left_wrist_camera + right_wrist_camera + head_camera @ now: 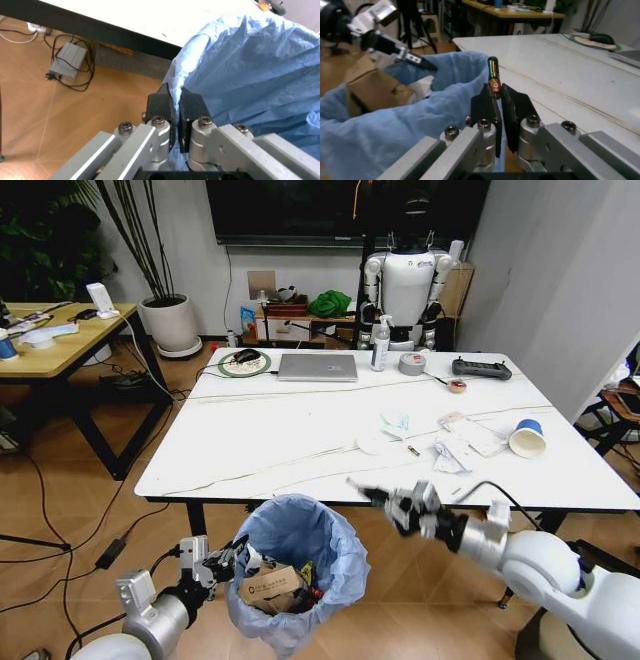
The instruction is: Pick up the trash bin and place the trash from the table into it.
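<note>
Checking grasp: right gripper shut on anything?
Shut. The right gripper pinches a small green-tipped scrap between its fingers, above the bin rim.

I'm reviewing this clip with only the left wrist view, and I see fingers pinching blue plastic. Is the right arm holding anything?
Observer: Yes. The right gripper is shut on a thin green-and-orange piece of trash, close to the trash bin rim.
Operator: Is anything inside the bin?
Observer: A brown cardboard box sits in it, next to the left gripper.
Operator: Is any trash left on the table?
Observer: Yes, white crumpled papers lie toward the right side of the table, beside a paper cup.
</note>
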